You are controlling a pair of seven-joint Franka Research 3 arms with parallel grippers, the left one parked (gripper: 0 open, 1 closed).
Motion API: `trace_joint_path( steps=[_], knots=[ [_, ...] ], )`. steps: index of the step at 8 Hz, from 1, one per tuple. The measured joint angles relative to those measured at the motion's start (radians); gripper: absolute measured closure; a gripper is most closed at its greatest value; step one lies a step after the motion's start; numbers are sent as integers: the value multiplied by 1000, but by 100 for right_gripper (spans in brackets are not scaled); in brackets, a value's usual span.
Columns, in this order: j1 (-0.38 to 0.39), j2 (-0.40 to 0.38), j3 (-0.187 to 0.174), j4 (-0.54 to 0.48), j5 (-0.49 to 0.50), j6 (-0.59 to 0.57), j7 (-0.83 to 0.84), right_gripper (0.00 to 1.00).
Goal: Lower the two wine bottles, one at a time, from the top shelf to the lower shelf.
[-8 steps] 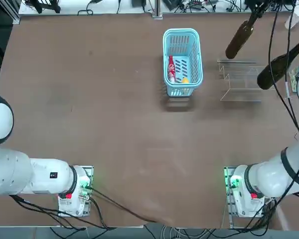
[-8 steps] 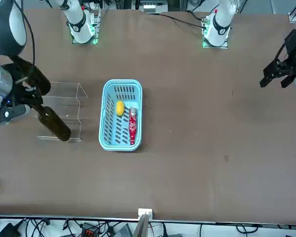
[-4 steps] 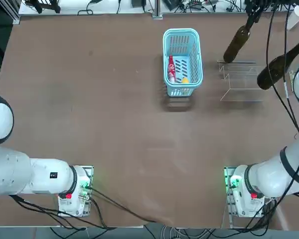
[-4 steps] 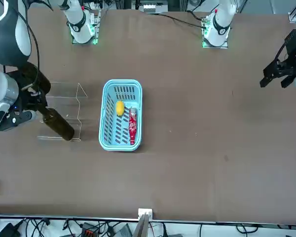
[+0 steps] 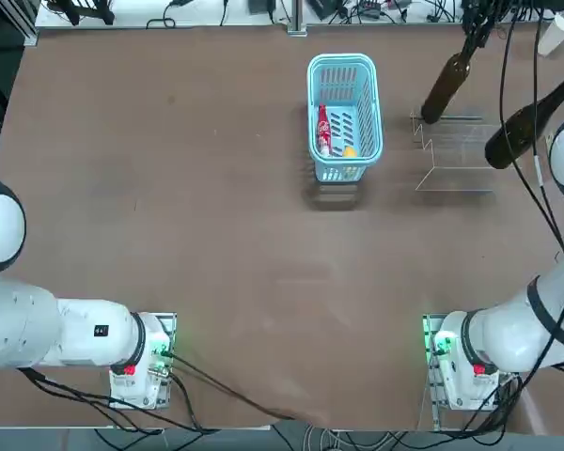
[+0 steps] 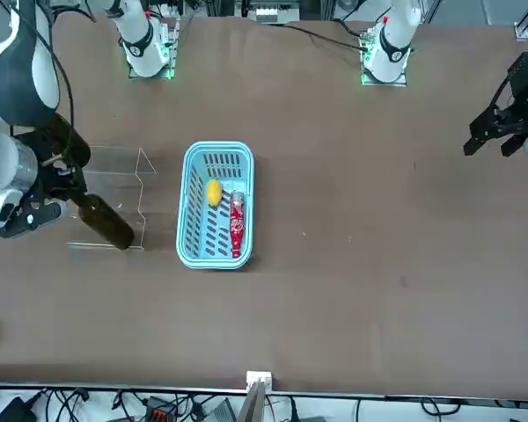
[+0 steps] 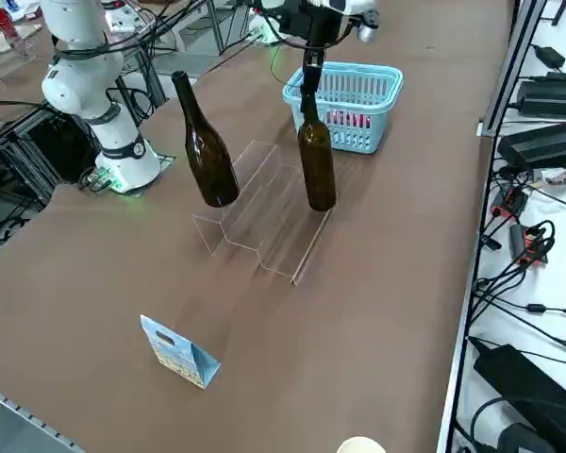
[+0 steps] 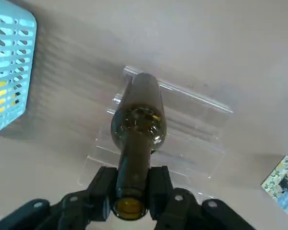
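**Two bottles, one in the gripper at the lower step of the stand**

Two wine bottles are in my views. I have the right gripper (image 8: 132, 194) pinching the neck of the held bottle (image 7: 316, 160) near its mouth; in the wrist cam both fingers (image 8: 102, 188) press on the glass from each side. This bottle is upright, w/ its base at the lower shelf (image 7: 297, 236), near the outer edge of the clear stand. I cannot tell if the base already touches the acrylic or is just above it.

The other bottle (image 7: 205, 151) stands a bit tilted on the top shelf (image 7: 228, 203), at the side of the stand nearer to the robot base. Both bottles are well apart, w/ free acrylic between them.

Room for moving: the blue basket (image 5: 344, 113) is beside the stand on the robot's left, not touching it, w/ a strip of bare table (image 5: 188, 188) between. Inside I see a red bottle (image 5: 323, 130) and sth yellow (image 5: 350, 150). On the stand's other side a small printed card (image 7: 177, 351) stands on the table, near the table edge, well apart from the stand. From the front cam the held bottle (image 6: 103, 221) is close to the stand's front edge.
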Motion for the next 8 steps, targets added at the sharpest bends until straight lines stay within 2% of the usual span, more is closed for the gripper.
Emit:
trace_joint_path(
  steps=[5,6,8],
  knots=[
    [-8,6,0,-12,0,-1,-2,61],
    [-8,6,0,-13,1,-1,-2,58],
    [-8,6,-1,-13,3,-1,-2,27]
  ],
)
